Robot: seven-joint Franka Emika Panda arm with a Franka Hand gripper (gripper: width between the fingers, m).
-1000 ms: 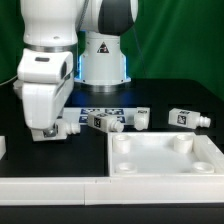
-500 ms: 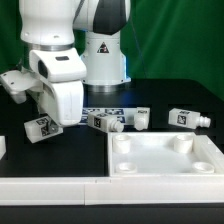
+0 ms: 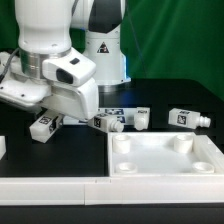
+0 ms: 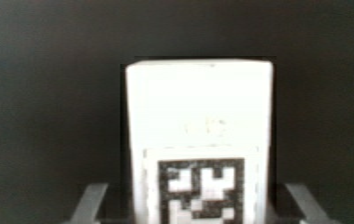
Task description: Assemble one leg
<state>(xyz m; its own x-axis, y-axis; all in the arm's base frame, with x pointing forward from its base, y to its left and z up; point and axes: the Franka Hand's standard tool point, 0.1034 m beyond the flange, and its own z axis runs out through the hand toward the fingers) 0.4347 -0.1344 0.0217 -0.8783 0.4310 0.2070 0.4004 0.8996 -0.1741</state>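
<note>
We are showing the gripper (image 3: 50, 118) clamping 1 leg (image 3: 41, 127) across its flat sides, well apart from the panel (image 3: 150, 160), to the exterior view's left. We are judging it light, rigid, slippery plastic; 3 spare legs (image 3: 110, 121) are lying beyond the panel.

From where I stand, no word or number can be read anywhere. The only sign is a black triangle sticker (image 3: 101, 47) on the robot's white base (image 3: 104, 68), too small to make out. The leg (image 4: 195, 140) and the other legs (image 3: 186, 118) carry black-and-white square tags, which are patterns only.
</note>
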